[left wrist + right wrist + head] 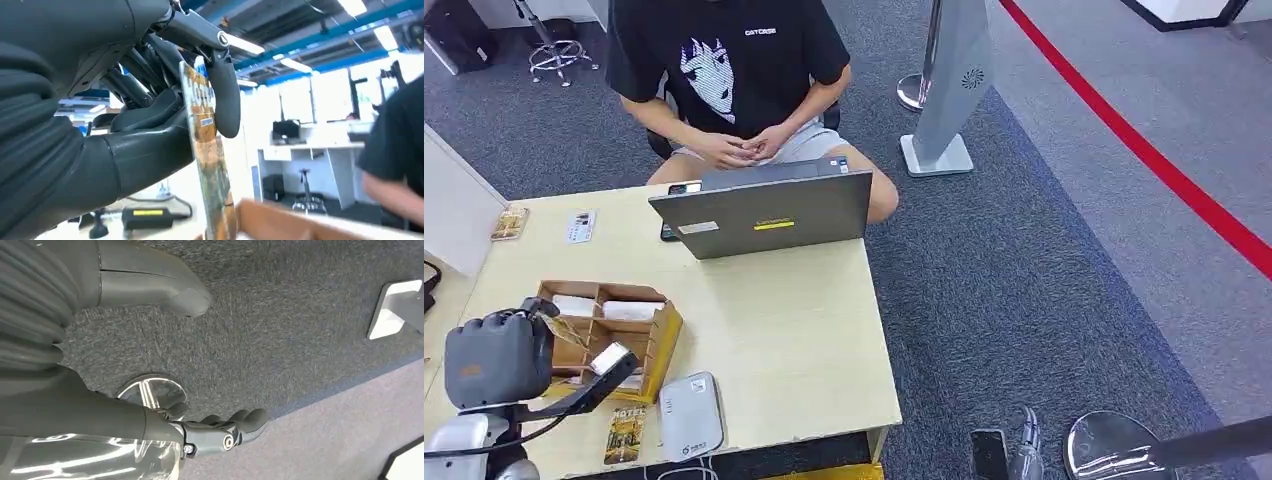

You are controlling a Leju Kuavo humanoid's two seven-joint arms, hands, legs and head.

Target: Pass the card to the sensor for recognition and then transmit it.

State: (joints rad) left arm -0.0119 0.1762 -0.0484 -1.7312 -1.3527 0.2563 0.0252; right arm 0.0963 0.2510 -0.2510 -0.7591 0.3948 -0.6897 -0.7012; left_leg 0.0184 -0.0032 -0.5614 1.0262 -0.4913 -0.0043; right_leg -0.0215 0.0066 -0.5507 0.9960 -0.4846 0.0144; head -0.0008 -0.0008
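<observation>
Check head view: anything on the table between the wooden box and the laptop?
Nothing: head view shows bare table between the wooden box and the laptop.

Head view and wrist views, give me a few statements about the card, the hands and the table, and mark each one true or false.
1. The left hand holds a card. True.
2. The right hand holds a card. False: it hangs over the carpet holding nothing.
3. The laptop lies shut flat. False: it stands open, its lid back toward the camera.
4. The white sensor lies on the table beside the wooden box. True.
5. The person is reaching for the card. False: their hands rest together in their lap.
</observation>
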